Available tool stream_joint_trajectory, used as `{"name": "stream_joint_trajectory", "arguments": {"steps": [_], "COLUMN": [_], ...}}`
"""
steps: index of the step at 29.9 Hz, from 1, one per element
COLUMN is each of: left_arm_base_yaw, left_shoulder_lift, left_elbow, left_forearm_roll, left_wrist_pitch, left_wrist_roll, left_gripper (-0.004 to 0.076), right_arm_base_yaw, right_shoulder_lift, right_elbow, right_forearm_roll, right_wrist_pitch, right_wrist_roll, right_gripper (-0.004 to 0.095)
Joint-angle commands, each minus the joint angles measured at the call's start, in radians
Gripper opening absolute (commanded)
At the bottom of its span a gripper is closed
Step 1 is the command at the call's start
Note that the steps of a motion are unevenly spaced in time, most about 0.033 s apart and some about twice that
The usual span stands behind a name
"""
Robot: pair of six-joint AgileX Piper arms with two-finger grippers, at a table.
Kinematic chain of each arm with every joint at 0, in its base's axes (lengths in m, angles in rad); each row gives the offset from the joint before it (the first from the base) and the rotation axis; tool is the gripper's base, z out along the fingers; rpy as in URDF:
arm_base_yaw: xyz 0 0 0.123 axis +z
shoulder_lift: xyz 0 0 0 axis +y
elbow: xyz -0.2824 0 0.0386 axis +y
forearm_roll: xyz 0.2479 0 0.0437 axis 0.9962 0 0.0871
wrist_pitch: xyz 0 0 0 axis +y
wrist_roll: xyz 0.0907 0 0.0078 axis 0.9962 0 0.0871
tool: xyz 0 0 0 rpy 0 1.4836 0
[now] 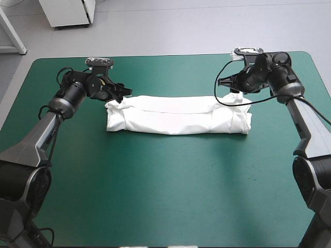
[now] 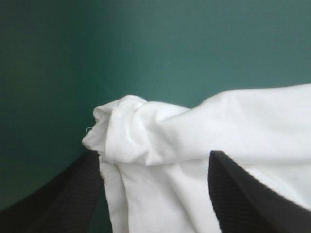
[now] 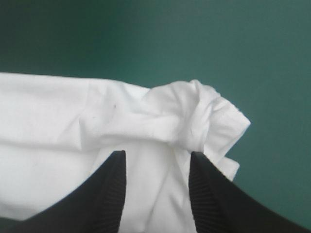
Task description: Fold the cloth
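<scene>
The white T-shirt (image 1: 178, 114) lies on the teal-green cover as a long folded band across the middle of the table. My left gripper (image 1: 123, 95) sits at the band's far left corner. In the left wrist view its fingers stand apart and open (image 2: 155, 194), with a bunched corner of the T-shirt (image 2: 146, 136) lying between and ahead of them. My right gripper (image 1: 235, 91) is at the far right corner. It is also open (image 3: 158, 189), and a twisted knot of T-shirt (image 3: 194, 116) rests just past its fingertips.
Bare teal-green cover (image 1: 170, 191) stretches wide between the band and the near edge. A narrower strip of it lies beyond the band toward the far edge. A white cabinet (image 1: 70, 13) stands on the floor past the table.
</scene>
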Motion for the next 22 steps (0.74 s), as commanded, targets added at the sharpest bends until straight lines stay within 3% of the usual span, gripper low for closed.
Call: {"name": "stream_joint_trajectory", "arguments": {"steps": [1, 4, 6, 7, 8, 15, 22], "left_arm_base_yaw": [-0.012, -0.044, -0.082, -0.100, -0.129, -0.257, -0.341], "left_shoulder_lift": [-0.110, -0.149, -0.163, -0.164, -0.164, -0.105, 0.004], "left_elbow": [-0.035, -0.035, -0.035, -0.035, -0.035, -0.035, -0.035], "left_forearm_roll": [-0.127, -0.233, -0.262, -0.262, -0.264, -0.305, -0.405], "left_wrist_pitch": [-0.018, 0.000, -0.001, -0.003, -0.011, -0.038, -0.134], "left_wrist_roll": [0.116, 0.211, 0.256, 0.281, 0.329, 0.380, 0.452], "left_gripper": [0.0432, 0.0336, 0.0174, 0.0053, -0.0002, -0.0009, -0.0009], "right_arm_base_yaw": [-0.005, -0.005, -0.005, -0.005, -0.005, -0.005, -0.005], "right_shoulder_lift": [-0.091, -0.123, -0.146, -0.156, -0.164, -0.190, -0.198], "right_elbow": [-0.032, -0.032, -0.032, -0.032, -0.032, -0.032, -0.032], "right_forearm_roll": [-0.002, 0.002, 0.002, 0.000, -0.002, -0.004, -0.005], "right_wrist_pitch": [0.054, 0.079, 0.079, 0.079, 0.079, 0.093, 0.098], "right_wrist_roll": [-0.016, -0.016, -0.016, -0.016, -0.016, -0.016, -0.016], "right_gripper": [0.0335, 0.0331, 0.0331, 0.0331, 0.0331, 0.0331, 0.0331]}}
